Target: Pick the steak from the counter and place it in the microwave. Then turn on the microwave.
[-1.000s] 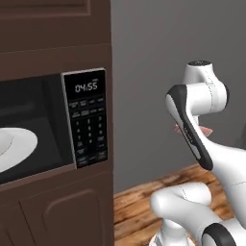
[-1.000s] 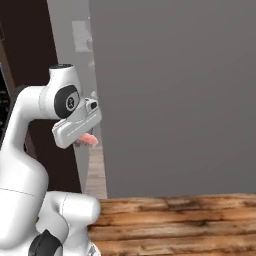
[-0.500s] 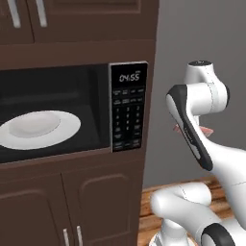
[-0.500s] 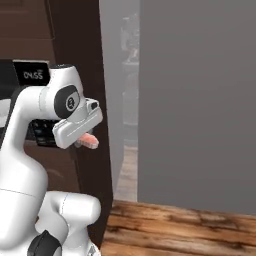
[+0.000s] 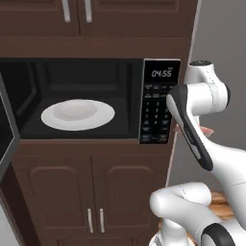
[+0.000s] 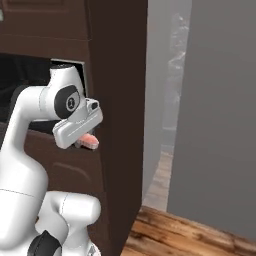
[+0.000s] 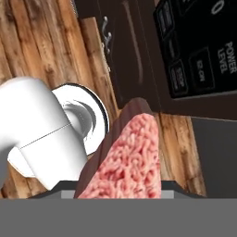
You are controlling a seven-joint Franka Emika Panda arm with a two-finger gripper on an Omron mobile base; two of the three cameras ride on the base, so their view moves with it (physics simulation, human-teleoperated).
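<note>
microwave (image 5: 91, 98): open, set into dark wood cabinets (image 5: 91, 192)
inside it: a round white plate (image 5: 78, 114) on its floor

A round white plate (image 5: 78, 114) lies flat inside a dark cavity set into dark brown cabinetry. Above it hang two upper cabinet doors (image 5: 77, 17) with slim metal handles; below it are two lower cabinet doors (image 5: 93, 192), their paired handles close together at the middle seam. To the right stands a plain grey wall (image 6: 217, 115), with a wooden plank floor (image 6: 190, 237) at its foot.
</note>
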